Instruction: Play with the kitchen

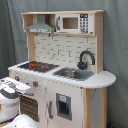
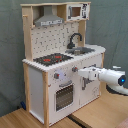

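Wood, white paint, and dull metal

We see the kitchen [image 1: 60, 70] framed in pale matt wood with smooth white-painted panels; its sink [image 1: 72, 74] looks like dull grey metal, the faucet [image 1: 86, 58] glossy black, the hood [image 2: 49, 20] matt grey. At lower right in the second exterior view, the arm [image 2: 111, 78] is smooth white plastic.

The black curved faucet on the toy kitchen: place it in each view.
First exterior view: the black curved faucet stands right of centre, behind the sink.
Second exterior view: the faucet stands just right of centre, upper half, before the tile-patterned backsplash.
Shared landmark: the black-and-red stovetop lies to the faucet's left in both exterior views.
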